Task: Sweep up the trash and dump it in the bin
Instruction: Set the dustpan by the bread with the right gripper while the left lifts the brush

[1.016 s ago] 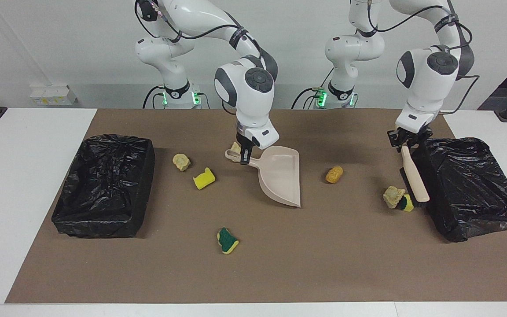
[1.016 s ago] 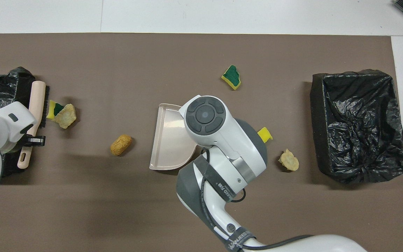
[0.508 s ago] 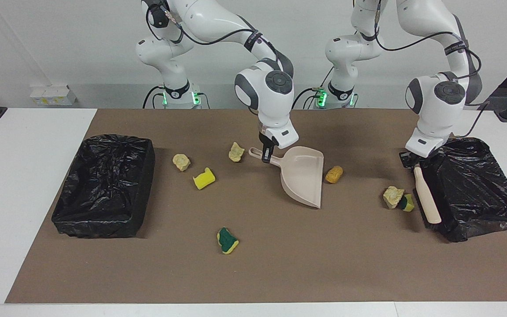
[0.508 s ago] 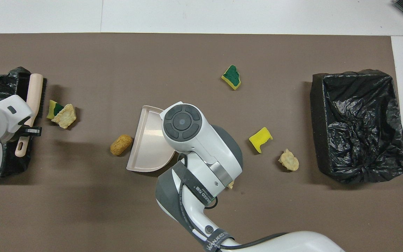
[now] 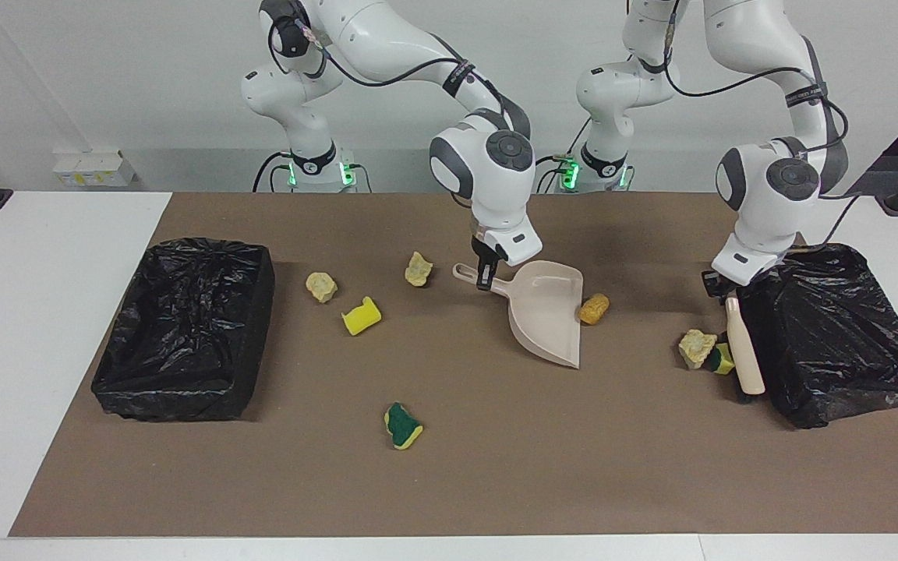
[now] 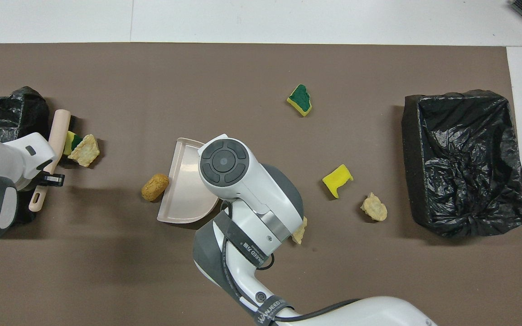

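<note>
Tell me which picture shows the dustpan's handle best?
The facing view: the dustpan shows whole, handle sticking out past the right end effector that grips it. In the overhead view the arm hides the handle; only the pan shows.

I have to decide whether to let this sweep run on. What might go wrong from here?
1. The orange-brown lump sits right at the dustpan's open mouth, so the pan may nudge it away.
2. The brush held by the left tool is beside the bin; a sweep could snag the black liner.
</note>
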`<state>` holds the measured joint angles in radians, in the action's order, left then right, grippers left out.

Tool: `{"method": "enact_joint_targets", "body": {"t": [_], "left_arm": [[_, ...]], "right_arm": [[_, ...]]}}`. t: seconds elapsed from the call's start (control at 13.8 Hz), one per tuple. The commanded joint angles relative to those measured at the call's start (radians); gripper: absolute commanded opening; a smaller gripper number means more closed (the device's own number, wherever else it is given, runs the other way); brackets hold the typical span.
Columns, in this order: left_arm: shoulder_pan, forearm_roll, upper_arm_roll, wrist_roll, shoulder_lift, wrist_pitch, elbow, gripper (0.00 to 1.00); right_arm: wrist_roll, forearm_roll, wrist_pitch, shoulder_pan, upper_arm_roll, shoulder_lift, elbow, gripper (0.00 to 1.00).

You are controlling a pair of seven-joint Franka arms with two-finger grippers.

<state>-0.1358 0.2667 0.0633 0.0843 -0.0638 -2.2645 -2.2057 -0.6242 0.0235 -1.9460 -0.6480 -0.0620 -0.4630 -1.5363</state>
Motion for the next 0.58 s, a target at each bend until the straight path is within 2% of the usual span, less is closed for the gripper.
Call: {"method": "enact_joint_targets", "body": {"t": [0.0,0.51], "left_arm": [[0.036,-0.050,-0.002,0.012,0.059,0.011,-0.069,0.00],[0.249,-0.145,-0.004,-0.099,0.096,0.019,-0.115,0.00]], "right_arm": [[0.029,-0.005,-0.004,-0.001,-0.004,-0.009,0.018,0.00],[0.027,0.000,-0.004,0.001,-0.004,-0.009,0.018,0.00]]}}
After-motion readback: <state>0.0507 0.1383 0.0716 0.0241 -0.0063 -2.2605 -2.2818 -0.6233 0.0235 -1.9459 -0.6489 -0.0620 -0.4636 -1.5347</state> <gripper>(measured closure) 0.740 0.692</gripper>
